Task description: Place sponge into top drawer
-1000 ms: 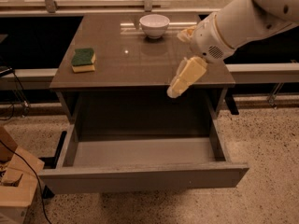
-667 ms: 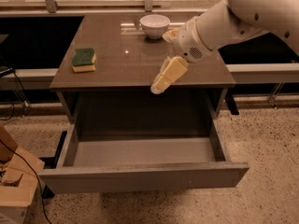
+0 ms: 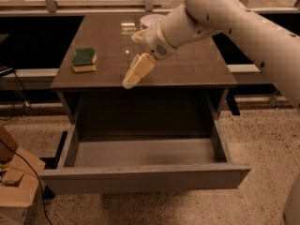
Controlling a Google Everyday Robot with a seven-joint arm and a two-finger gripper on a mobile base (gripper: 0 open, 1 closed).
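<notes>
The sponge, dark green over yellow foam, lies on the brown cabinet top near its left edge. The top drawer is pulled out wide below the front edge, and its light grey inside holds nothing. My gripper hovers over the middle of the cabinet top, right of the sponge and apart from it. It is open and holds nothing, with one cream finger pointing down-left towards the front edge.
A white bowl stands at the back of the top, partly hidden by my arm. A cardboard box and cables lie on the floor at the left. A rail and a dark gap run behind the cabinet.
My gripper and arm have swung left across the cabinet top, from its right side to its middle, closer to the sponge. The sponge and drawer have not moved.
</notes>
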